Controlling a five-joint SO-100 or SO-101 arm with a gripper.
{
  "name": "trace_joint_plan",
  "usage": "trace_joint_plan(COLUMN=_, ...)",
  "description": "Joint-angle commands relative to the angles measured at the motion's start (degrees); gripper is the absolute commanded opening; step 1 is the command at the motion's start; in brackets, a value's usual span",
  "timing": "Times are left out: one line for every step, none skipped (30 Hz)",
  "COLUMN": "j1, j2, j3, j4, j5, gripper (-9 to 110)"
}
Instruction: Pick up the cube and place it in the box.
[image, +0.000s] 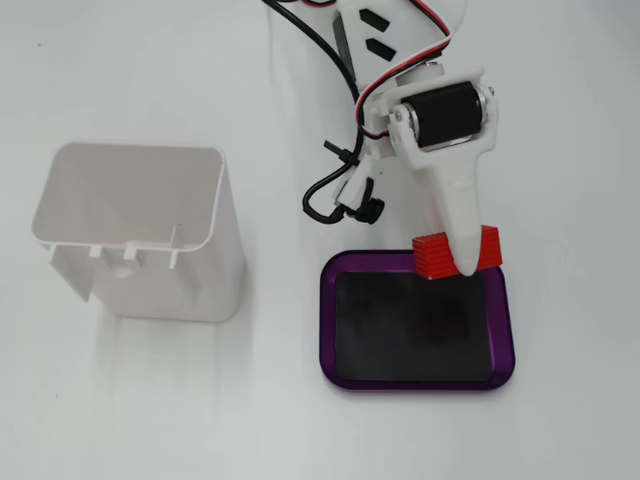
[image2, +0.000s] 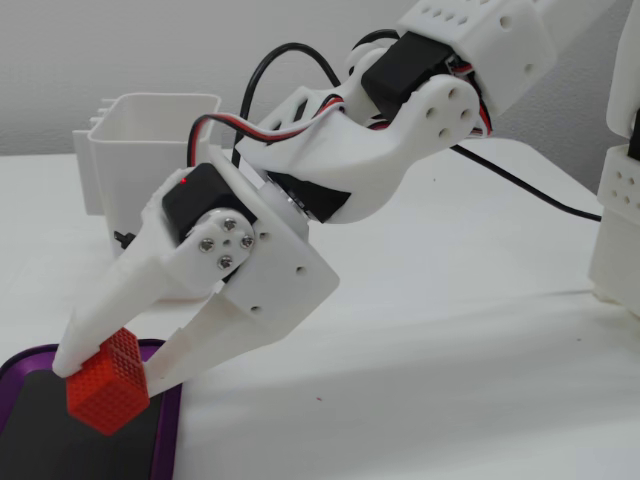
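The red ribbed cube (image: 438, 255) is clamped between my gripper's (image: 462, 262) white fingers and hangs just over the far rim of the box (image: 420, 379), a shallow purple tray with a flat black inside. In the other fixed view the cube (image2: 108, 383) sits between the two fingertips of the gripper (image2: 108, 372), a little above the box's (image2: 165, 440) black floor near its edge. The gripper is shut on the cube.
A tall white plastic bin (image: 140, 230) stands open to the left of the tray, also seen behind the arm (image2: 150, 130). Black and red cables (image: 335, 190) trail beside the gripper. A white arm base (image2: 620, 200) stands at the right edge.
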Motion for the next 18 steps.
trace_joint_plan(j1=-0.44, j2=0.62, j3=-2.11, j4=-0.26, j5=0.18, gripper=0)
trace_joint_plan(j1=-0.44, j2=0.62, j3=-2.2, j4=-0.26, j5=0.18, gripper=1)
trace_joint_plan(j1=-0.44, j2=0.62, j3=-2.2, j4=-0.18, j5=0.18, gripper=3)
trace_joint_plan(j1=-0.53, j2=0.62, j3=-2.11, j4=-0.18, j5=0.18, gripper=5)
trace_joint_plan(j1=-0.53, j2=0.62, j3=-2.11, j4=0.0, j5=0.18, gripper=8)
trace_joint_plan(j1=-0.53, j2=0.62, j3=-2.11, j4=1.05, j5=0.18, gripper=10)
trace_joint_plan(j1=-0.53, j2=0.62, j3=-2.46, j4=2.81, j5=0.18, gripper=12)
trace_joint_plan(j1=-0.53, j2=0.62, j3=-2.64, j4=4.57, j5=0.18, gripper=13)
trace_joint_plan(j1=-0.53, j2=0.7, j3=-2.64, j4=6.24, j5=0.18, gripper=14)
trace_joint_plan(j1=-0.53, j2=0.88, j3=-2.64, j4=7.56, j5=0.18, gripper=15)
trace_joint_plan(j1=-0.53, j2=1.05, j3=-2.72, j4=8.61, j5=0.18, gripper=16)
trace_joint_plan(j1=-0.53, j2=1.93, j3=-2.72, j4=9.49, j5=0.09, gripper=16)
trace_joint_plan(j1=-0.53, j2=3.25, j3=-2.64, j4=10.2, j5=0.09, gripper=16)
trace_joint_plan(j1=-0.44, j2=4.92, j3=-2.2, j4=10.9, j5=0.09, gripper=16)
trace_joint_plan(j1=-0.44, j2=6.94, j3=-2.11, j4=11.43, j5=0.18, gripper=16)
trace_joint_plan(j1=-0.44, j2=9.05, j3=-1.93, j4=12.3, j5=0.18, gripper=16)
trace_joint_plan(j1=-0.53, j2=11.69, j3=-1.93, j4=13.54, j5=0.18, gripper=16)
trace_joint_plan(j1=-0.7, j2=14.5, j3=-1.93, j4=15.03, j5=0.26, gripper=16)
